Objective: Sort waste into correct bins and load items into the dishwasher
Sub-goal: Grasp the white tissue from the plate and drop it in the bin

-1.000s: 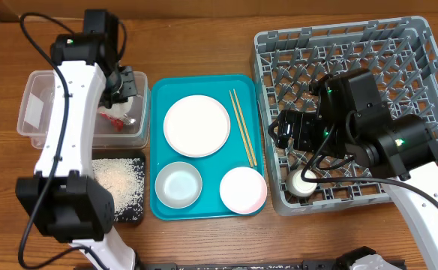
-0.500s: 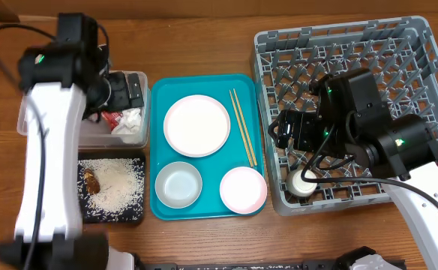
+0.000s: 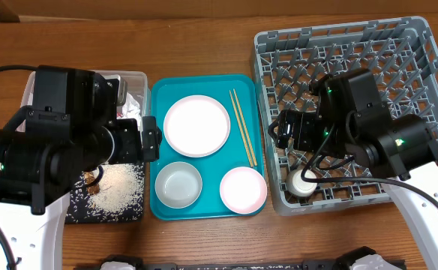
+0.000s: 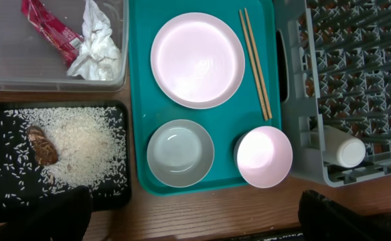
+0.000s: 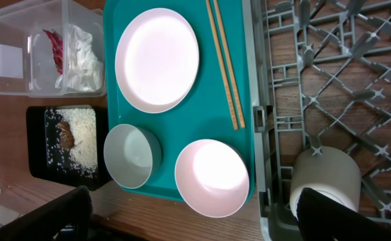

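A teal tray (image 3: 213,166) holds a white plate (image 3: 196,125), a grey-green bowl (image 3: 178,185), a pink bowl (image 3: 243,189) and a pair of chopsticks (image 3: 242,127). A clear bin (image 4: 21,60) contains a red wrapper (image 4: 48,30) and a white tissue (image 4: 98,50). Rice (image 4: 82,144) and a brown scrap (image 4: 43,146) lie in a black tray (image 4: 1,134). My left gripper (image 3: 145,141) hangs open and empty between the black tray and the teal tray. My right gripper (image 3: 286,129) is open and empty at the left edge of the grey rack (image 3: 339,45), near a white cup (image 3: 303,184).
The rack's left wall (image 5: 266,134) runs close along the teal tray's right rim. A strip of bare wood (image 4: 202,211) lies in front of the trays. My left arm covers most of the clear bin and part of the black tray in the overhead view.
My left gripper opened at the clear bin, where the white tissue now lies. The left arm then drew back toward the front over the black tray. The right arm has not moved.
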Controlling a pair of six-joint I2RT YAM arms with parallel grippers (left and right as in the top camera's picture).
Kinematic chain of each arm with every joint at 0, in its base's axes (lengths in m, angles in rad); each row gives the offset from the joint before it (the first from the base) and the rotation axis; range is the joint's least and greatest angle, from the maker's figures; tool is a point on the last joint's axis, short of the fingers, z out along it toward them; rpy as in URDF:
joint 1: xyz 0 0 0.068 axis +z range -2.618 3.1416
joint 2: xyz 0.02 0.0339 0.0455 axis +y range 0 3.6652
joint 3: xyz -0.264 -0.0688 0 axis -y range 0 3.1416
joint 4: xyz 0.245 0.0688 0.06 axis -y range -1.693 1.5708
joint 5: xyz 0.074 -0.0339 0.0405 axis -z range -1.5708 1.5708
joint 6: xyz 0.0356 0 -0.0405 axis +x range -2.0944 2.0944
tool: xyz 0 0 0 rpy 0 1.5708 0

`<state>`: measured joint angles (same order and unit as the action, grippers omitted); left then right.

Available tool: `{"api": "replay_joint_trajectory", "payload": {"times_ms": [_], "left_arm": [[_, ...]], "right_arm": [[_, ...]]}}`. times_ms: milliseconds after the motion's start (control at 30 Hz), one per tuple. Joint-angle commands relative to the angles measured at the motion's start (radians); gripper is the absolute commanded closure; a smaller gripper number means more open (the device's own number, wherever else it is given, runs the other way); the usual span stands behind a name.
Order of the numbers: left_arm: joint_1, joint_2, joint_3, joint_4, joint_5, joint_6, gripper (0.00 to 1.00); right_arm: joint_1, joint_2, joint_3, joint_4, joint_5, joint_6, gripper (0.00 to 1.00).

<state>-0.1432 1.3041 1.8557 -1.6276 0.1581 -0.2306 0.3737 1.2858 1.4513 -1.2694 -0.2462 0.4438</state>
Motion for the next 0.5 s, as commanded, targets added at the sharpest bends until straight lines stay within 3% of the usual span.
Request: {"api": "replay_joint_trajectory", "payload": {"times_ms": [0, 133, 300, 467], "left_arm": [[-0.009, -0.001, 0.008, 0.002, 0.017, -0.010, 0.00], [-0.008, -0.006, 0.007, 0.042, -0.057, -0.006, 0.00], [-0.013, -0.069, -0.083, 0.351, -0.087, 0.035, 0.00], [-0.043, -0.216, -0.378, 0.720, -0.087, 0.052, 0.00]], "right_arm": [[0.004, 0.002, 0.014, 0.005, 0.010, -0.002, 0.00], [0.004, 0.002, 0.014, 0.005, 0.010, -0.002, 0.00], [0.004, 0.002, 0.014, 0.005, 0.010, -0.002, 0.00], [0.004, 0.002, 0.014, 0.005, 0.009, -0.002, 0.00]]}}
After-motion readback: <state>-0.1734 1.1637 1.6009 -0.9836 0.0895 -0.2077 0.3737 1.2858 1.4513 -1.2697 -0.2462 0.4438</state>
